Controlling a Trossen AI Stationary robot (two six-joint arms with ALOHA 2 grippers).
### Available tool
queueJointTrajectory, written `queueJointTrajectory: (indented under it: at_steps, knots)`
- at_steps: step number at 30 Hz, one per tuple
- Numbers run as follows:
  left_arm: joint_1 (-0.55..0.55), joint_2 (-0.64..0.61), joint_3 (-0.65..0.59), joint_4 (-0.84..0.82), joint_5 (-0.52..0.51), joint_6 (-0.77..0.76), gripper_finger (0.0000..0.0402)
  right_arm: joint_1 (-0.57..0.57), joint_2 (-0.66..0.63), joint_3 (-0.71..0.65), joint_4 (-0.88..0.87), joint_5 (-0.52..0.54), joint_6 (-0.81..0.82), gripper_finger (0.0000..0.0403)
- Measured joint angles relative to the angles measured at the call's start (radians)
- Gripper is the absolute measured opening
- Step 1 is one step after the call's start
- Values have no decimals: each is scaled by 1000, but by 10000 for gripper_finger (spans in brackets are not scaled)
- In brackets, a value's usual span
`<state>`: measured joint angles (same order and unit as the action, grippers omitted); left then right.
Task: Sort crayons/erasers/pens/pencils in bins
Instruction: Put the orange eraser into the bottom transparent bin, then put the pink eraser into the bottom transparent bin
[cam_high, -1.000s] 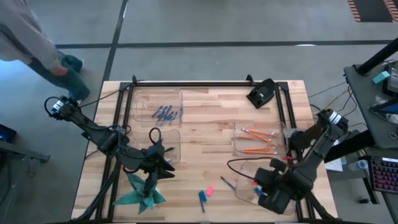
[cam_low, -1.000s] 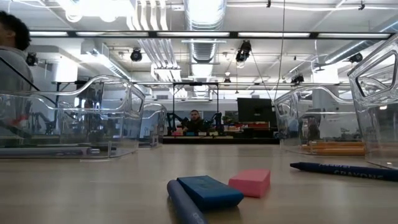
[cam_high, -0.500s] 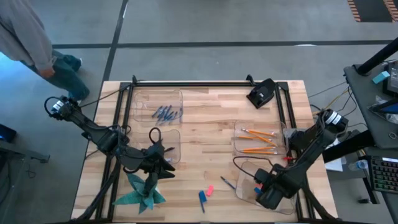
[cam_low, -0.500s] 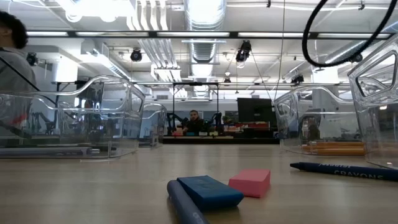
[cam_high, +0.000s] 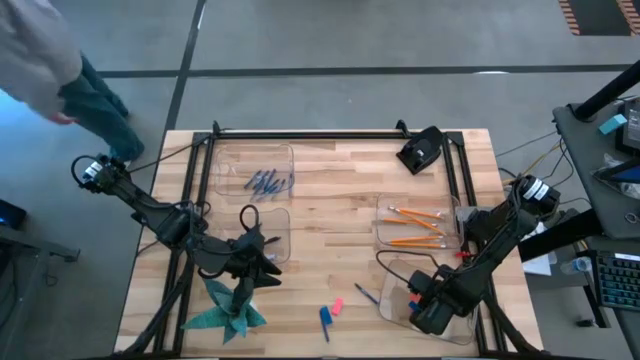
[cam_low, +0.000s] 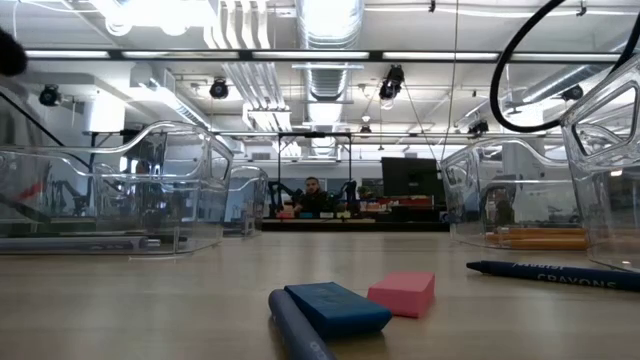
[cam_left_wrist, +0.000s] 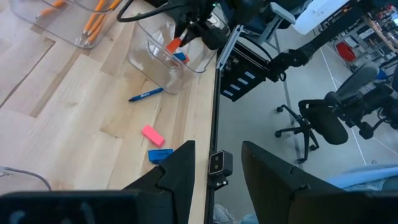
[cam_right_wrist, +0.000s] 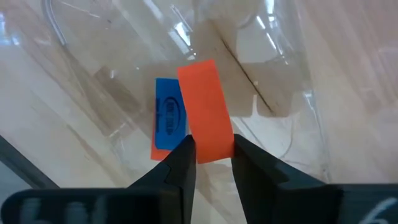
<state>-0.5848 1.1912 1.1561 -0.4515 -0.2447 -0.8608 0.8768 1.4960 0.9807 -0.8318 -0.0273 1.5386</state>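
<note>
My right gripper (cam_right_wrist: 208, 152) is shut on an orange-red eraser (cam_right_wrist: 205, 115) over the near-right bin (cam_high: 392, 300). A blue-sleeved eraser (cam_right_wrist: 169, 121) lies on that bin's floor. A pink eraser (cam_high: 337, 306), a blue eraser (cam_high: 325, 317) and a blue crayon (cam_high: 366, 294) lie loose on the table near its front edge. Orange pencils (cam_high: 415, 227) lie in the far-right bin, and blue sticks (cam_high: 265, 182) lie in the far-left bin. My left gripper (cam_left_wrist: 217, 171) is open and empty over the near-left bin (cam_high: 282, 228). My right gripper pinches the orange-red eraser between its two fingers at one end (cam_right_wrist: 210, 148). The rest of the eraser sticks out past the fingertips. The fingers come from above, pointing down into the bin. The eraser reaches down into the bin, beside the blue-sleeved eraser.
A black device (cam_high: 420, 150) sits at the table's far right. A teal star-shaped thing (cam_high: 230, 310) lies at the near left. A dark cable loop (cam_low: 545, 60) hangs at the upper right of the low view. A person (cam_high: 50, 70) walks past the table's far left corner.
My right gripper has come down with the orange-red eraser, staying over the near-right bin. Its cable loop has swung into the low view. The person beyond the far left corner has walked on.
</note>
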Motion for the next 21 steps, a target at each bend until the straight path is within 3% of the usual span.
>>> queueJointTrajectory:
  at_steps: [13, 21]
  knots:
    - [0, 0, 0, 0, 0, 1, 118, 0, 0, 8, -6, -7, 32, 149]
    - [0, 0, 0, -1, 0, 1, 118, 0, -9, 195, -204, -45, 32, 171]
